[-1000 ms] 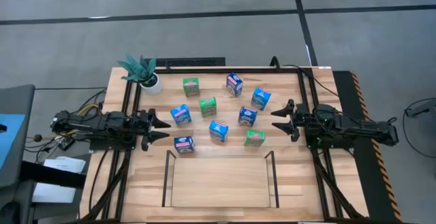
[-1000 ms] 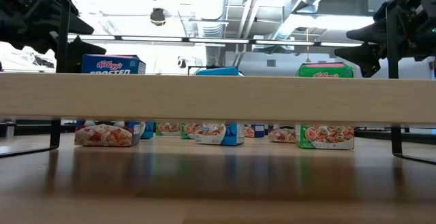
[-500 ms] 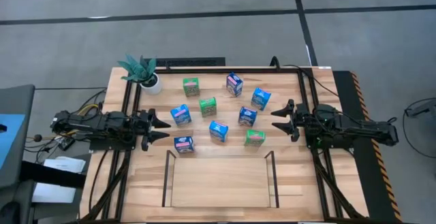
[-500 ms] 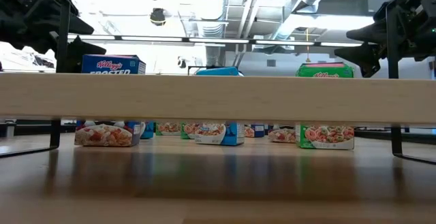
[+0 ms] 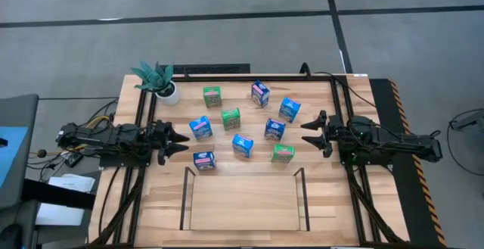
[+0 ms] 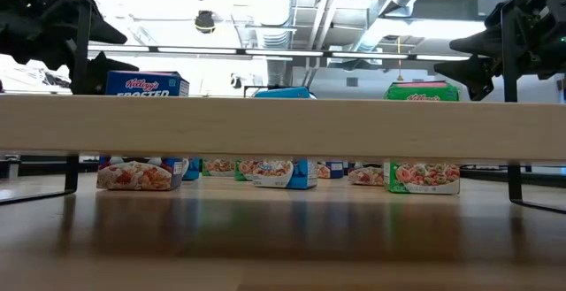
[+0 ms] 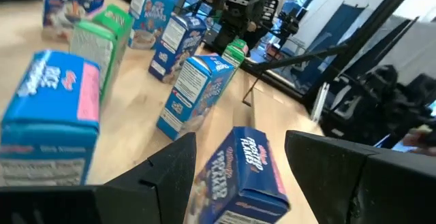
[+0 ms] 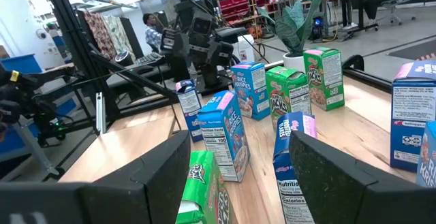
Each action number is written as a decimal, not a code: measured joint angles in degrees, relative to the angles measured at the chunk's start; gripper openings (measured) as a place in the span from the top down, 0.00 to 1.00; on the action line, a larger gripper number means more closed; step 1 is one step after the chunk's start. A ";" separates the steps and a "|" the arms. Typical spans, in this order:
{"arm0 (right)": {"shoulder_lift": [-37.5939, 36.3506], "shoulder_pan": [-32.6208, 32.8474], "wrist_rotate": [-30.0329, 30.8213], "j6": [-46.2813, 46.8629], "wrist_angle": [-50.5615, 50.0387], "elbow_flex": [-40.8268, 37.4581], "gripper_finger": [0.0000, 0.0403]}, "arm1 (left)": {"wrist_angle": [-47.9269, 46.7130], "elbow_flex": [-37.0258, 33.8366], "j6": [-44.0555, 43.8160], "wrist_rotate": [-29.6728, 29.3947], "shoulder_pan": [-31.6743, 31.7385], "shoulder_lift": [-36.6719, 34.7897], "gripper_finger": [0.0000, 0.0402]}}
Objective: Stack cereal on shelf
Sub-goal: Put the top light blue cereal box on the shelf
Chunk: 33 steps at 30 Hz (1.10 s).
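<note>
Since nothing held: both grippers part open, empty
left gripper (image 5: pixel 184 141): Frosted box (image 5: pixel 204 160) nearest, just shelf-side
right gripper (image 5: pixel 306 132): green box (image 5: pixel 283 153) nearest
shelf (image 5: pixel 184 203): empty

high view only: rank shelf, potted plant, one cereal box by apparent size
1. shelf, by far the largest, several boxes wide.
2. potted plant, leaves spread wider than a box.
3. blue cereal box nearest the shelf's left rail, the smallest.
All three rest on the table, so nearness hardly skews this.
</note>
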 joint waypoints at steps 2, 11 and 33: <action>0.00 -0.09 0.08 -1.64 0.00 -0.01 0.32 | 0.03 -0.02 -1.86 -0.41 0.00 0.00 0.46; -0.02 -0.38 0.15 -5.60 0.15 -0.01 0.32 | 2.62 -0.11 -15.34 -11.71 0.02 0.00 0.46; -0.02 -2.60 9.42 5.12 12.14 -0.08 0.32 | 24.82 -0.09 -23.55 -14.93 0.01 0.02 0.46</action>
